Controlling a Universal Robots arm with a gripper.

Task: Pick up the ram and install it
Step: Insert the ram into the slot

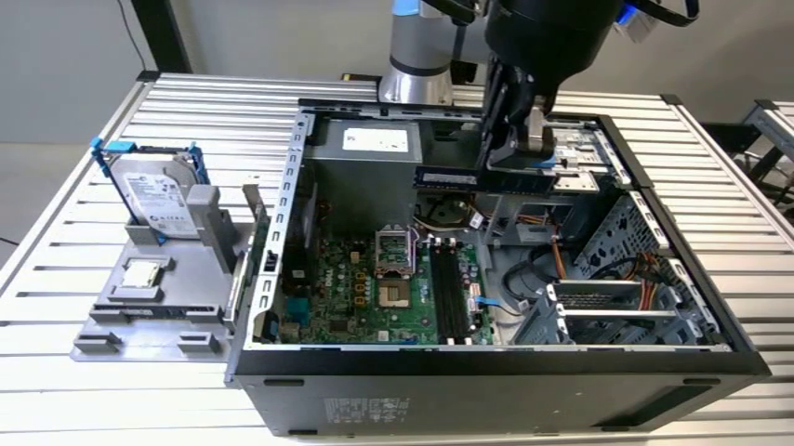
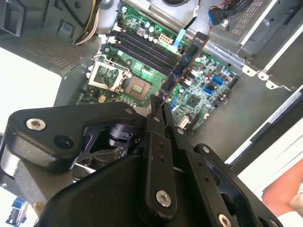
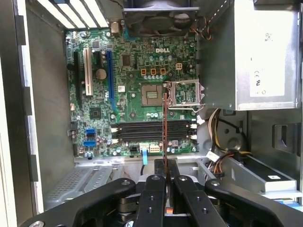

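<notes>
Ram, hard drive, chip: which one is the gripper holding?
The ram, held level by the gripper above the open case. The hard drive stands upright on the grey tray; the chip lies flat there.

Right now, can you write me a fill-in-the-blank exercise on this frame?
1. The tool is ____ on the ram.
2. The ram hangs ____ the motherboard, not seated.
3. The memory slots are all ____.
4. The hard drive stands at the exterior view's ____.
Missing: shut; above; empty; left.

Dark blue ram [image 1: 453,177], green motherboard [image 1: 360,288], black gripper [image 3: 165,165], silver ribbed table [image 1: 74,390]
</notes>
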